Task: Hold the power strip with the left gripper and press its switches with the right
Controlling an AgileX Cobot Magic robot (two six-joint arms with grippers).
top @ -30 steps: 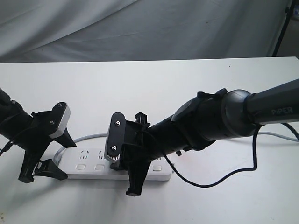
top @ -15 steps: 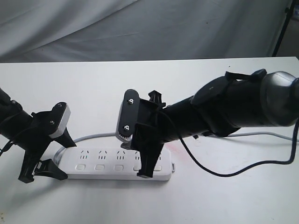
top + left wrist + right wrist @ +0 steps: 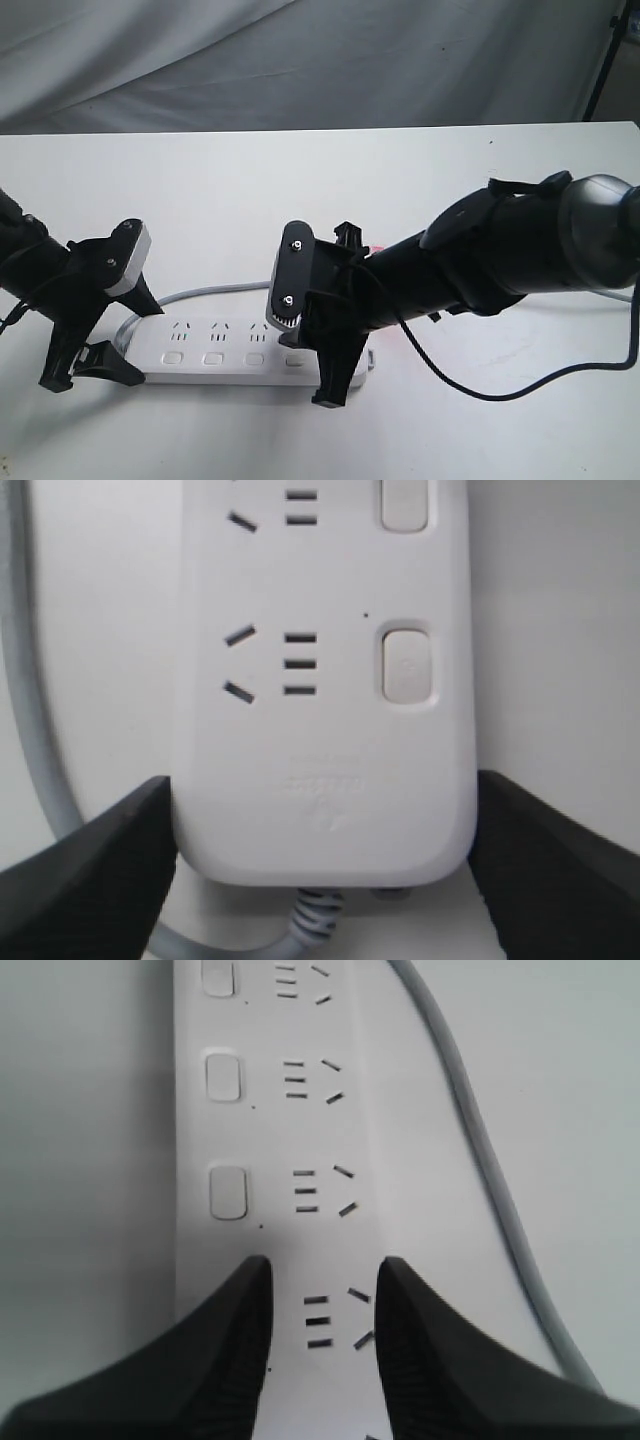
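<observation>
White tabletop bears the power strip. My left gripper straddles its near end. Farther along, my right gripper, jaws parted and empty, sits low over the switches, one fingertip in line with their row. Pressing is the step in hand, I judge, so next I push that tip straight down.

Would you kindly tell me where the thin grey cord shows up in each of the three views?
Exterior view: the cord loops from the power strip's left end along its far side.
Left wrist view: the cord leaves the strip's rounded end.
Right wrist view: the cord runs beside the strip's socket side, away from the buttons.
Shared landmark: the row of buttons.
</observation>
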